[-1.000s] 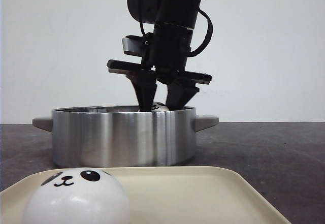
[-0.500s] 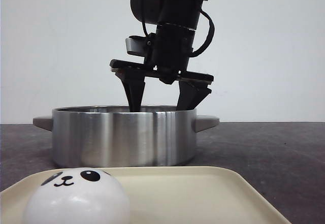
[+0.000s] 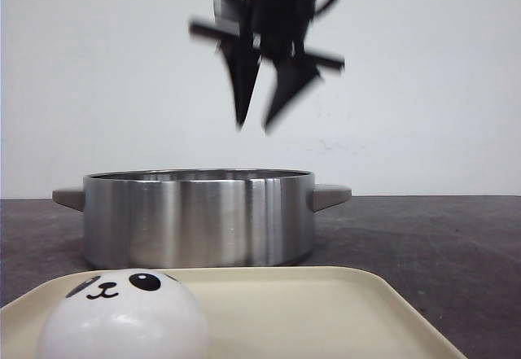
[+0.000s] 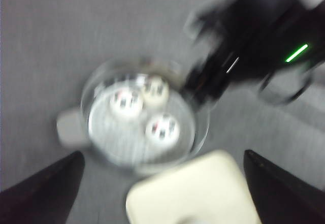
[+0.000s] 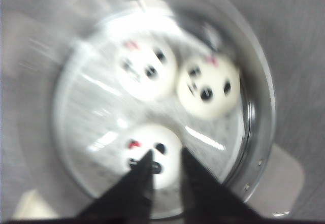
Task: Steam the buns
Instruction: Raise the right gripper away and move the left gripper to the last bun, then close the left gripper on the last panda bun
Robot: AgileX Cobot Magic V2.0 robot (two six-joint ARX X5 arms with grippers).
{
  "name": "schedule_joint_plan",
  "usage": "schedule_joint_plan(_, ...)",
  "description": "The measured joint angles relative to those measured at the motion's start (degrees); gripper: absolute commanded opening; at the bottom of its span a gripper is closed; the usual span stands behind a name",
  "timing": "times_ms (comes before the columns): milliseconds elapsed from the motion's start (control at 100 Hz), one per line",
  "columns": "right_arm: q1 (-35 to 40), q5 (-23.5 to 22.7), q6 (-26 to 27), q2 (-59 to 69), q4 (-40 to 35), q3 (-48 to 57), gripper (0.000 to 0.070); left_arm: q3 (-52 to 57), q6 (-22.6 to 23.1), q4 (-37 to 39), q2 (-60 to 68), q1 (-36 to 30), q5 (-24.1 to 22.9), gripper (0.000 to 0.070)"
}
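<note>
Three white panda-faced buns (image 5: 146, 69) (image 5: 208, 87) (image 5: 157, 137) lie inside the steel pot (image 3: 199, 216) on its rack. They also show in the left wrist view (image 4: 127, 103). A fourth bun (image 3: 122, 314) sits on the cream tray (image 3: 326, 310) at the front left. My right gripper (image 3: 253, 125) hangs blurred well above the pot, empty, its fingers a narrow gap apart; in its own view (image 5: 166, 153) it is over the nearest bun. My left gripper (image 4: 162, 155) is high above the pot and tray, wide open and empty.
The pot has two side handles (image 3: 330, 196) and stands on a dark grey table (image 3: 423, 237) behind the tray. The right arm (image 4: 254, 46) crosses the left wrist view beside the pot. A white wall is behind.
The right gripper let go of a bun inside the pot, opened wide, then rose clear above the rim with its fingers drawing closer together. The bun on the tray has not moved.
</note>
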Motion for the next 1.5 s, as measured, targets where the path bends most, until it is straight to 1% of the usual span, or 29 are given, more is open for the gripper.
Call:
schedule_joint_plan(80, 2.05, 2.67, -1.01, -6.56, 0.85, 0.20, 0.0005, -3.76, -1.33, 0.09, 0.02, -1.97, 0.13, 0.0596)
schedule_joint_plan(170, 5.03, 7.08, -1.38, -14.25, 0.96, 0.66, 0.0005, -7.82, -3.39, 1.16, 0.02, -5.20, 0.20, 0.0596)
schedule_joint_plan(420, 15.82, 19.96, -2.78, -31.56, 1.31, 0.85, 0.0005, -22.36, -11.91, 10.01, 0.17, -16.13, 0.20, 0.0596)
schedule_joint_plan(570, 19.17, 27.21, -2.84, -37.20, -2.03, 0.96, 0.0005, -29.20, -17.70, 15.89, 1.53, -22.36, 0.20, 0.0596)
schedule_joint_plan(670, 19.78, 30.21, -2.34, -39.12, -5.53, 0.96, 0.0005, -31.67, -20.85, 18.03, 3.96, -26.03, 0.20, 0.0597)
schedule_joint_plan(780, 20.15, 31.58, -1.27, -40.06, -8.70, 0.96, 0.0005, -32.24, -23.28, 18.82, 7.89, -28.48, -0.35, 0.0598)
schedule_joint_plan(890, 20.52, 32.26, -0.66, -40.06, -10.27, 0.94, 0.0005, -32.24, -25.51, 18.91, 12.70, -28.68, -0.70, 0.0598)
schedule_joint_plan(960, 20.65, 32.35, -0.35, -40.02, -10.60, 0.94, 0.0005, -32.30, -26.16, 19.30, 15.80, -28.65, -0.90, 0.0598)
schedule_joint_plan(1150, 22.77, 32.68, 0.48, -40.09, -10.56, 0.94, 0.0005, -32.48, -26.99, 22.29, 22.01, -28.65, -0.24, 0.0597)
schedule_joint_plan(1270, 24.02, 32.68, 0.63, -40.06, -10.58, 0.94, 0.0005, -32.48, -27.06, 22.45, 25.33, -28.65, -0.22, 0.0596)
schedule_joint_plan(1420, 25.59, 32.74, 0.70, -40.06, -10.60, 0.94, 0.0005, -32.50, -27.06, 24.59, 27.34, -28.65, -0.22, 0.0588)
schedule_joint_plan(1470, 26.25, 32.74, 0.72, -40.13, -10.60, 0.94, 0.0005, -32.50, -27.06, 24.96, 27.47, -28.63, -0.22, 0.0575)
schedule_joint_plan(1500, 26.60, 32.74, 0.74, -40.13, -10.60, 0.94, 0.0005, -32.50, -27.08, 24.92, 27.54, -28.63, -0.22, 0.0543)
